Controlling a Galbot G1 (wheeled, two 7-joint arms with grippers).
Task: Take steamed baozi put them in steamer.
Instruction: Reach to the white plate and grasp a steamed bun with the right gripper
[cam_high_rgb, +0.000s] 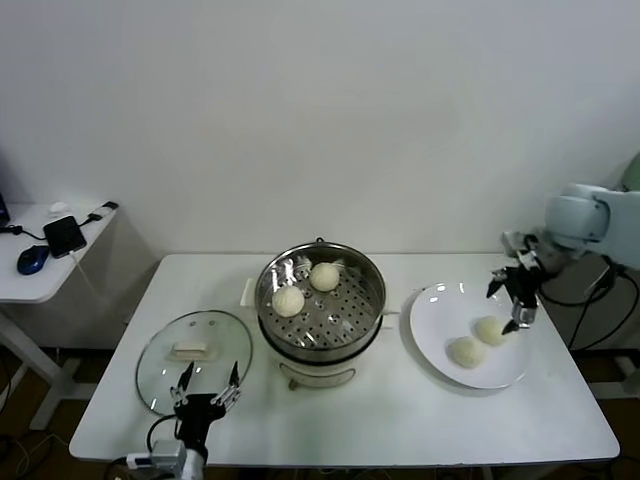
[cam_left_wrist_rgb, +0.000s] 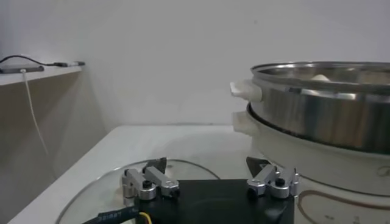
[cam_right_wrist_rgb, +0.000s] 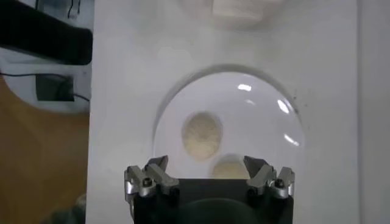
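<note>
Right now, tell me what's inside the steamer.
Two baozi sit on the perforated tray inside the steamer, one nearer the front left, one toward the back. The lid is off, on the table. Whatever lies below the tray is covered.

The left claw (cam_high_rgb: 207, 385) sits low at the robot's near left, fingers spread wide, holding nothing. The right arm reaches in from the right, its claw (cam_high_rgb: 518, 297) pointing down, fingers apart and empty.

Pale cream baozi (cam_high_rgb: 289, 300), shiny silver steamer (cam_high_rgb: 320, 335) with hole-dotted tray and cream base, white plate (cam_high_rgb: 432, 340), white surface (cam_high_rgb: 400, 420), black claws
</note>
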